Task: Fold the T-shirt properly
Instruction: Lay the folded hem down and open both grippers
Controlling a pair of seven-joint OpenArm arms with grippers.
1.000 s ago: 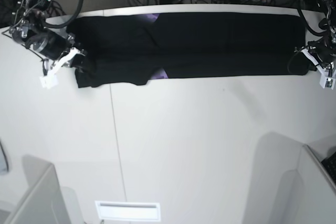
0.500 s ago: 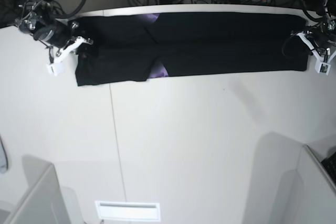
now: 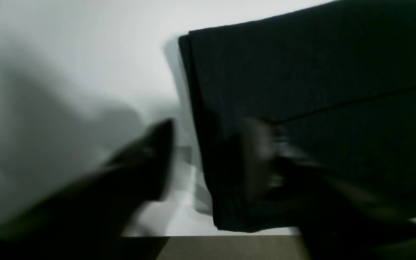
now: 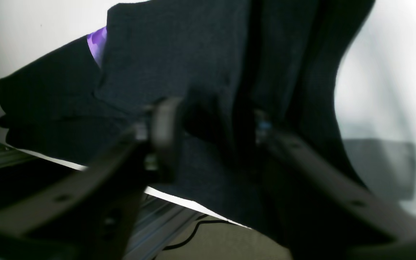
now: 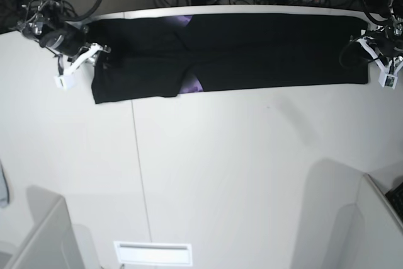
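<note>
Base view: one T-shirt (image 5: 252, 51), two arms' fingers (image 5: 82, 62) spread.

T-shirt (image 3: 302, 90): black cloth lying folded on the surface, filling the right side of the view, one layer edge running across it as a thin diagonal line.
Surface (image 3: 67, 54): white, showing bare at left; its edge is running along the bottom with brownish floor below.
Left gripper (image 3: 208, 151): blurred, jaws standing apart, one finger over bare surface, the other over the cloth, straddling the T-shirt's end edge.
</note>
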